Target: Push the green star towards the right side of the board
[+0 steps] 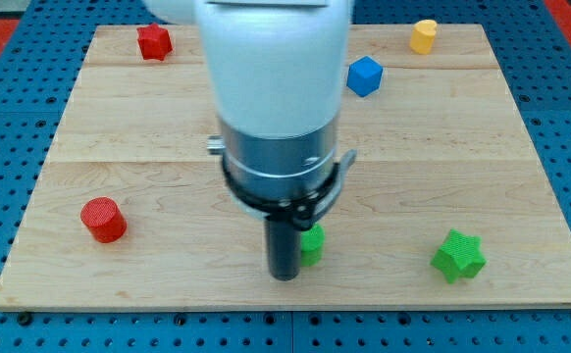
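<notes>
A: cam view, status?

B: Wood board on blue pegboard. Arm body fills the centre, white shell up top, grey ring under it, dark rod below.

A: tool state?

B: No jaws on this rig, nothing to open or close, nothing held. Just the rod. My tip is down at the board near the 6 o'clock edge.

A: touching anything?

B: A green block sits right at the rod's 3 o'clock side, partly hidden behind it. Shape can't tell. Looks touching or just beside, can't tell which.

A: target?

B: Green star at approx 4 o'clock on the board, near the bottom edge, right half. Well apart from the tip, off to the tip's 3 o'clock. Not at the right edge, bare board between it and the rim.

A: rest of the blocks?

B: Red cylinder at 8 o'clock, near the left edge. Red block at 11 o'clock by the top edge, starlike outline but not sure. Blue cube at approx 1 o'clock, just beside the arm shell in the frame. Yellow block at 1–2 o'clock on the top edge, heart-shaped.

A: any two touching?

B: None visible. All well apart, bar the green block by the rod.
</notes>
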Robot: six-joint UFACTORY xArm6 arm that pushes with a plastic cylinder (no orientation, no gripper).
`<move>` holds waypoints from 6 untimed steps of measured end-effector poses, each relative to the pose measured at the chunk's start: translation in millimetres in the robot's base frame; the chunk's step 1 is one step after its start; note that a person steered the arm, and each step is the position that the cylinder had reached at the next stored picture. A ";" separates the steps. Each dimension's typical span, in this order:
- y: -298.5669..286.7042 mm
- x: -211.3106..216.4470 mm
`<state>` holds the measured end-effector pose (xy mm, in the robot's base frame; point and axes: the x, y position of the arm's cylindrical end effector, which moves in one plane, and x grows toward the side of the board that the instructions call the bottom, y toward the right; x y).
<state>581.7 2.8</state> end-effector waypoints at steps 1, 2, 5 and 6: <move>17.9 -6.5; 69.1 26.0; 213.2 -9.4; 232.1 19.2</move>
